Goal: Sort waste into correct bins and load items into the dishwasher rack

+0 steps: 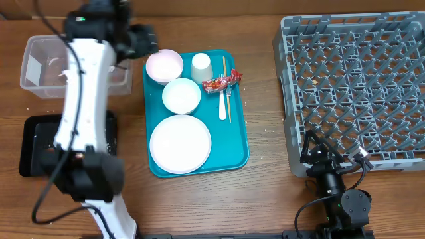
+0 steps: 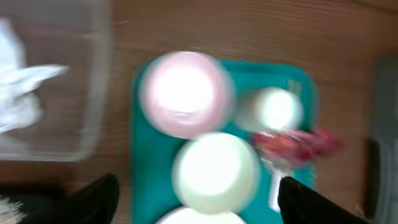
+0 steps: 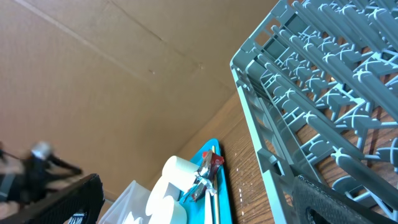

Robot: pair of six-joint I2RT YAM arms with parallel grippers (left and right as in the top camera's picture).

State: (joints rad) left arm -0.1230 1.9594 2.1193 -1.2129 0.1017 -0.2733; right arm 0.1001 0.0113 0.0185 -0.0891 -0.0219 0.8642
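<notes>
Left gripper (image 2: 198, 186) gapes wide, empty; red wrapper (image 2: 295, 144) ahead of one finger looks light, crinkly, slippery, so pinch its middle

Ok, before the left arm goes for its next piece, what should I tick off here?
1. Left tool open, empty: ok.
2. Tissue inside clear tub: ok.
3. Red wrapper binned: not ok, lies on teal tray by the fork.
4. Plate in rack: not ok, on tray.
5. Left wrist view sharp: not ok, blurred.
6. Right tool open beside rack: ok.
</notes>
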